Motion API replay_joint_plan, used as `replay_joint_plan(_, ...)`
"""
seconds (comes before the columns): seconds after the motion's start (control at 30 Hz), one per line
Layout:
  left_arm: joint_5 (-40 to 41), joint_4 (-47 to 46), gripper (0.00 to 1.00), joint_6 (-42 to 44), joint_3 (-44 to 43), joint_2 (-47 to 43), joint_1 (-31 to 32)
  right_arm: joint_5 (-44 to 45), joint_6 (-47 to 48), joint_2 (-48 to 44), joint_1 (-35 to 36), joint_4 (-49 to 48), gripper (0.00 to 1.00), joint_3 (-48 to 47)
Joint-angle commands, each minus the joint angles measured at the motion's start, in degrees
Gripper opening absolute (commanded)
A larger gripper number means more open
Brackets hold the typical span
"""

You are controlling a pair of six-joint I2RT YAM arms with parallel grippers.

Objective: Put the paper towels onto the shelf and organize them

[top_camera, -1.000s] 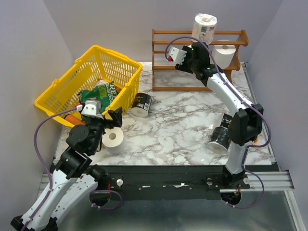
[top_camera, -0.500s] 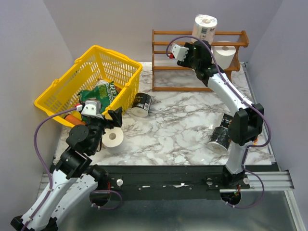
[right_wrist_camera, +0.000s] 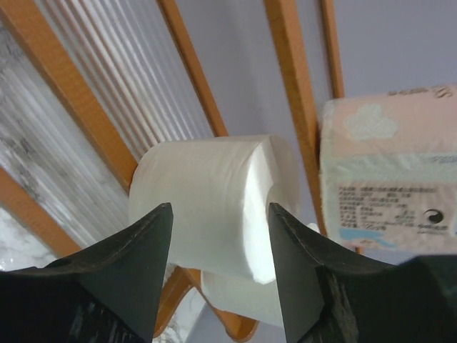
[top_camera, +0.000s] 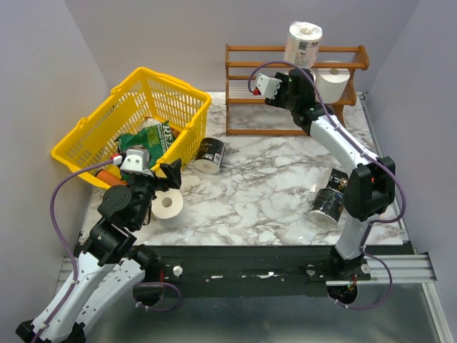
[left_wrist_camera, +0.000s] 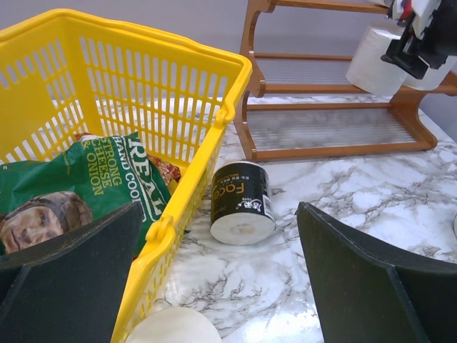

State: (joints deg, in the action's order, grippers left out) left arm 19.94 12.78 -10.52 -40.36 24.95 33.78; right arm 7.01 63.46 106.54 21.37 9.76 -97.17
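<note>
Closest in, the left pincer (top_camera: pixel 171 174) is hanging wide open, gripping nothing, above a plain white paper towel roll (top_camera: pixel 168 206) that's standing on the marbled white tabletop (top_camera: pixel 264 186). One black-wrapped roll (top_camera: pixel 328 204) is lying by the right arm. Another black-wrapped roll (left_wrist_camera: pixel 241 202) is resting just beside the yellow plastic basket (top_camera: pixel 153 93), which is holding a green snack bag (left_wrist_camera: pixel 78 186). At the back, the right pincer (right_wrist_camera: pixel 220 211) is pointing into the reddish-brown wooden shelf (top_camera: pixel 239 82), jaws spread and empty. A bare white roll (right_wrist_camera: pixel 207 179) is sitting on a tier right off its tips, with a second bare roll (right_wrist_camera: pixel 239 304) just beside it. A printed-wrapper roll (top_camera: pixel 303 41) is standing on the top tier.
</note>
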Motion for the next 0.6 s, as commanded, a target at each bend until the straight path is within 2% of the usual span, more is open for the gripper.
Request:
replay_joint_plan(0.0,1.1,-1.3,0.99,-0.1,0.7,-0.7,0.1,0.2,-1.9,-3.8,-0.4,-3.3,0.64,5.1)
replay_joint_plan(0.17,1.0,-1.3,0.99,0.0,0.5,-0.4,0.1,2.9,-13.2,-6.5,3.2,-1.2,0.66,5.1)
replay_joint_plan(0.27,1.8,-1.2,0.99,-0.1,0.3,-0.8,0.1,2.8,-26.5,-9.9,7.2,-0.5,0.66,6.6)
replay_joint_plan(0.3,2.5,-1.1,0.99,-0.1,0.5,-1.0,0.1,2.6,-35.0,-10.6,8.4,0.4,0.66,6.7)
replay_joint_plan(0.37,3.3,-0.8,0.99,-0.4,0.4,-1.6,0.1,1.7,-43.6,-11.4,12.5,6.4,0.66,5.2)
replay_joint_plan(0.4,3.8,-0.6,0.99,-0.5,0.4,-1.8,0.1,2.0,-52.5,-11.3,14.0,8.4,0.65,4.2)
replay_joint_plan(0.47,5.4,-0.3,0.99,-0.7,0.4,-2.6,0.1,1.1,-60.8,-10.4,18.4,13.2,0.66,2.6)
replay_joint_plan(0.5,6.0,-0.1,0.99,-1.2,0.5,-2.9,0.1,0.4,-67.6,-10.3,20.0,13.8,0.67,2.8)
replay_joint_plan(0.57,8.2,0.9,0.99,-1.9,0.3,-3.6,0.1,0.3,-74.9,-9.4,24.1,16.0,0.70,3.0)
